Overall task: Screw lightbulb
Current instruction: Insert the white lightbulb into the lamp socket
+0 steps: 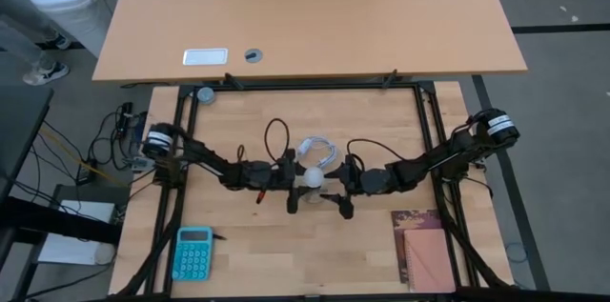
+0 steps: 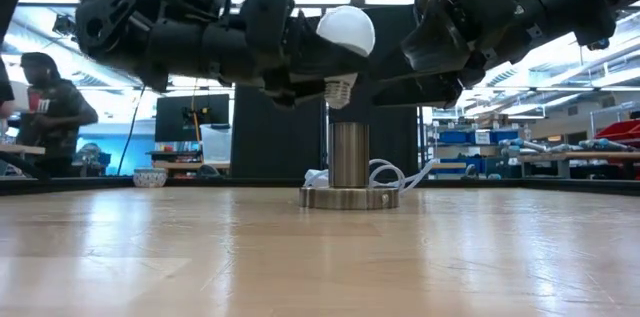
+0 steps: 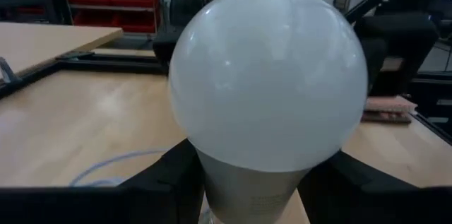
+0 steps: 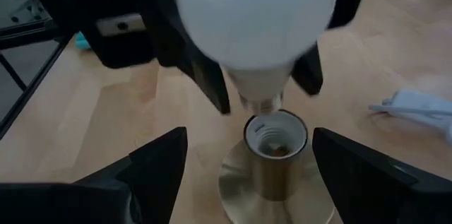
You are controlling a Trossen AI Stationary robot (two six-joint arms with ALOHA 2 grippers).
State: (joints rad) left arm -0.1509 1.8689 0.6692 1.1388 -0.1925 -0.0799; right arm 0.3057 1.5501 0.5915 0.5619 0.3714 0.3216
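The white lightbulb (image 2: pixel 345 29) hangs in my left gripper (image 1: pixel 296 184), globe up and a little tilted. Its greyish screw base (image 2: pixel 340 88) stands just above the open top of the brass socket (image 2: pixel 348 152), apart from it. The socket stands upright on its round flat disc (image 2: pixel 348 198) on the table. My right gripper (image 4: pixel 247 150) is open and comes in from the table's right. Its fingers stand to the right of the socket, higher than its top, and touch nothing that I can see. My left gripper pinches the bulb's tapering neck (image 3: pixel 215 181), just below the globe, between its two fingers (image 3: pixel 173 178). The fingers come about level from the table's left. The bulb is lifted clear, globe up, a little tilted, its screw base (image 4: pixel 260 100) pointing down at the socket's mouth (image 4: pixel 275 131).
A coiled white cable (image 1: pixel 320 150) lies just beyond the socket. A teal calculator (image 1: pixel 193 252) lies near left, a brown and pink notebook (image 1: pixel 425 250) near right. Black frame rails (image 1: pixel 431 121) border the work area. A second table (image 1: pixel 315 16) stands beyond.
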